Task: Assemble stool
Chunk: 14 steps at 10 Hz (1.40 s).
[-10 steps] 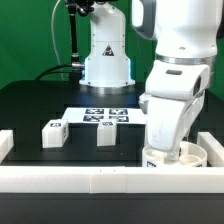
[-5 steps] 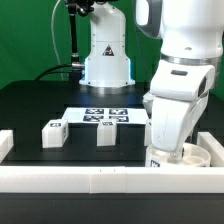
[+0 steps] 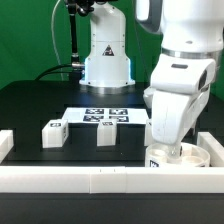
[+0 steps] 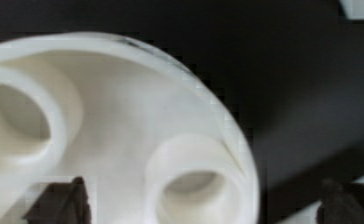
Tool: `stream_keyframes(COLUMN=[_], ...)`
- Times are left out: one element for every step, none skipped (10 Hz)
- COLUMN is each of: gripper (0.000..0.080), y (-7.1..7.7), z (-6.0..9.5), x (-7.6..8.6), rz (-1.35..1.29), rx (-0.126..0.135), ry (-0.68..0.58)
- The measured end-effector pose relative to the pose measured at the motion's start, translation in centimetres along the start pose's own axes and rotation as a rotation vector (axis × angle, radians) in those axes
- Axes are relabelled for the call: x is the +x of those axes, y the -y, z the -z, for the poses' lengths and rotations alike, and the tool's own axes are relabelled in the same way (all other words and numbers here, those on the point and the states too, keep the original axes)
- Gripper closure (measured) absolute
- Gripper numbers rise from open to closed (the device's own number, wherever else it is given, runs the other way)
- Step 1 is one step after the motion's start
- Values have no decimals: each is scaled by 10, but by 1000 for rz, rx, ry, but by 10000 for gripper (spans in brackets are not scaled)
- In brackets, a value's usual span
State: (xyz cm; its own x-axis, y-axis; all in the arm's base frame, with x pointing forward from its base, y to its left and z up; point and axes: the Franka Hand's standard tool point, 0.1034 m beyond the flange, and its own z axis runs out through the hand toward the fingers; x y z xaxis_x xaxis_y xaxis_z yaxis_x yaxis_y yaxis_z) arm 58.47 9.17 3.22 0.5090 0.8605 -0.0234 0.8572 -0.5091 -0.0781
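The white round seat lies at the exterior view's right, against the corner of the border rails. It fills the wrist view, socket side up, with two round sockets showing. My gripper hangs low over it. In the wrist view the gripper is open, with one dark fingertip over the seat's face and the other beyond its rim over the black table. Two block legs with tags stand at the exterior view's left and middle. A third tagged leg shows partly hidden behind my hand.
The marker board lies flat behind the legs. White border rails run along the front, the exterior view's left and right. The arm's base stands at the back.
My arm has shifted a little toward the exterior view's right, over the seat. The legs have not moved, but the seat has shifted slightly to the right.
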Motion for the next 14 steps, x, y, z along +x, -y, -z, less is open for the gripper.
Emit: stream_keyframes(gripper=[152, 151, 151, 151, 151, 151, 151, 151, 151, 151, 151, 151, 151, 151], y=[3, 4, 2, 2, 5, 10, 14, 16, 15, 15, 16, 15, 16, 20], z=[10, 23, 34, 40, 41, 37, 32, 32, 31, 31, 31, 30, 27, 27], x=[0, -3, -6, -12, -27, -44, -55, -55, -54, -55, -54, -55, -61, -63], rz=[-18, -18, -20, -27, -47, -64, -68, -77, -85, -86, -126, -226, -332, -502], rx=[-5, -1, -4, -9, -8, -4, -17, -11, -11, -10, -9, -12, -15, -17], ry=[0, 11, 15, 15, 20, 28, 17, 22, 22, 22, 20, 18, 18, 19])
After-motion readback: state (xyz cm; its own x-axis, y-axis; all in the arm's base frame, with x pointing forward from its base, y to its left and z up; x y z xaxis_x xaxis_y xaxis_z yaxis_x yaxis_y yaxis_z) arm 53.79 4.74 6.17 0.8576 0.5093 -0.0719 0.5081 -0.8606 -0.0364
